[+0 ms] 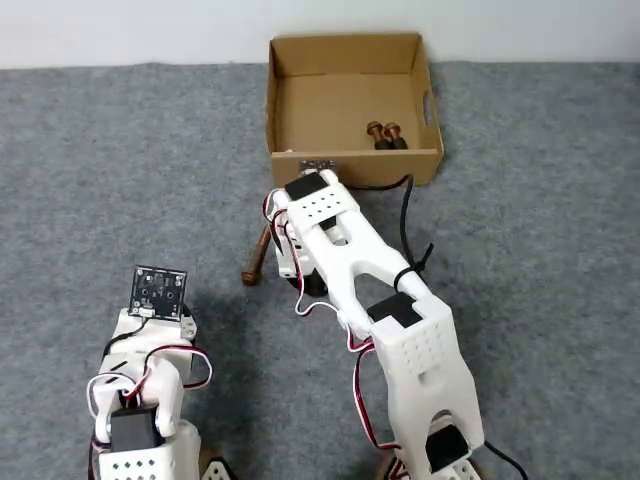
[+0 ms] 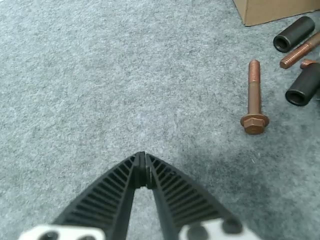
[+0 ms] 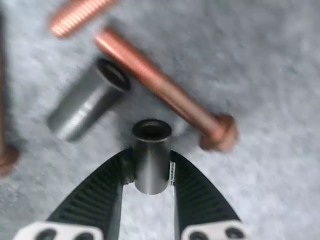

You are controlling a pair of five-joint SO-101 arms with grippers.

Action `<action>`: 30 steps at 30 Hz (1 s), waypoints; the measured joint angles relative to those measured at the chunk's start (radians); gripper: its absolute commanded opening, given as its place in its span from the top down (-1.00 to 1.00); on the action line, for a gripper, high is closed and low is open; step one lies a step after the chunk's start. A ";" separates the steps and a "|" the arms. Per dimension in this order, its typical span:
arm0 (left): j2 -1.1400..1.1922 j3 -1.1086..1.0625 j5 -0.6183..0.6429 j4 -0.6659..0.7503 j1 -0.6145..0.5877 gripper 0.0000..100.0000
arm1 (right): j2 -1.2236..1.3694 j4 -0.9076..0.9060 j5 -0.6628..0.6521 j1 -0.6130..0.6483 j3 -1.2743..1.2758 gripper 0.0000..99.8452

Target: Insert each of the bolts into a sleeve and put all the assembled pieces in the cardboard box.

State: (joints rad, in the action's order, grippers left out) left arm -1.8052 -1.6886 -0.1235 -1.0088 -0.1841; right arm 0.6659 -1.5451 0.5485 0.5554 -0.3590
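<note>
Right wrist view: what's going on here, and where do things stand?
The right tool is shut on a dark sleeve. A loose bolt and a second sleeve lie on the carpet nearby. The left tool is shut and empty. Two bolt heads show inside the cardboard box.

copper bolt (image 2: 254, 95), black sleeve (image 3: 151, 160), grey tabletop (image 1: 100, 150)

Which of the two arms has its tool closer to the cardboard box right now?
Right. The right tool, gripping a sleeve, is just in front of the cardboard box; the left tool, shut, is much farther back from it.
</note>
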 measured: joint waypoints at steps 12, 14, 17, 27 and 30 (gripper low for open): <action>0.000 0.000 0.000 0.000 0.000 0.99 | -0.391 -0.201 -0.020 -0.002 -0.009 0.98; 0.000 0.000 0.000 0.000 0.000 0.99 | -0.480 -0.201 -0.023 -0.002 0.005 0.98; 0.000 0.000 0.000 0.000 0.000 0.99 | -0.615 -0.201 -0.023 -0.002 0.069 0.98; 0.000 0.000 -0.003 0.000 0.063 0.99 | -1.049 -0.184 -0.023 -0.207 0.465 0.98; 0.000 0.000 -0.025 0.000 0.075 0.99 | -1.208 -0.178 -0.023 -0.273 0.618 0.98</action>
State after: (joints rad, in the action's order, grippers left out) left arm -1.8052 -1.6886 -0.1481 -1.0088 -0.1089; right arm -0.5416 -1.7231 0.5255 0.2823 0.2593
